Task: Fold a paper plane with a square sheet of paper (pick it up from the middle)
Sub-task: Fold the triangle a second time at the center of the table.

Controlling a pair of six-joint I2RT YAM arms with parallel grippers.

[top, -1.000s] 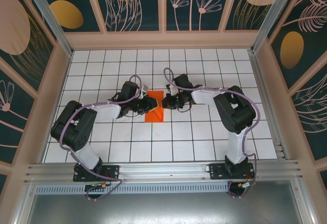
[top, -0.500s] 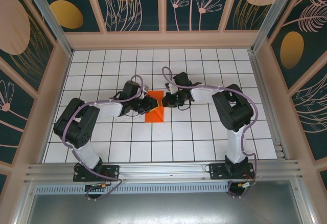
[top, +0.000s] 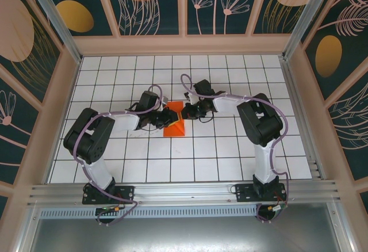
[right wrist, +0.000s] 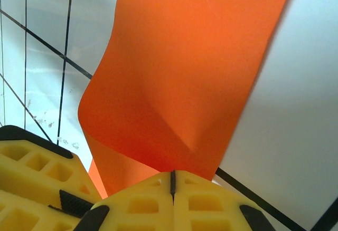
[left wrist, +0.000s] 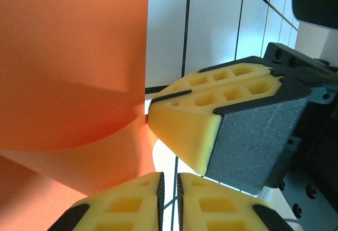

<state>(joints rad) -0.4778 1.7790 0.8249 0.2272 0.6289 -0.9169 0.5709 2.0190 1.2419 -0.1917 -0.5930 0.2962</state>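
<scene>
The square sheet of paper (top: pixel 175 125), bright orange-red, lies partly folded and bulging on the white grid floor between my two grippers. My left gripper (top: pixel 165 117) is at its left edge. In the left wrist view the paper (left wrist: pixel 74 73) curves up beside the left gripper (left wrist: pixel 169 175), whose jaws stand a thin slit apart with only floor showing through. The right gripper's yellow finger (left wrist: pixel 195 131) presses on the paper's edge there. My right gripper (top: pixel 187 113) is at the sheet's upper right. In the right wrist view the right gripper (right wrist: pixel 171 174) is shut on the edge of the paper (right wrist: pixel 190 73).
The white tiled floor (top: pixel 230 148) spreads wide around the paper. Wooden walls (top: pixel 184 45) with dark floral panels close in the back and both sides. An aluminium rail (top: pixel 184 191) carrying the arm bases runs along the near edge.
Both arms' elbows have swung slightly inward, and the right gripper has edged a little left onto the sheet. The paper and the left gripper stay about where they were.
</scene>
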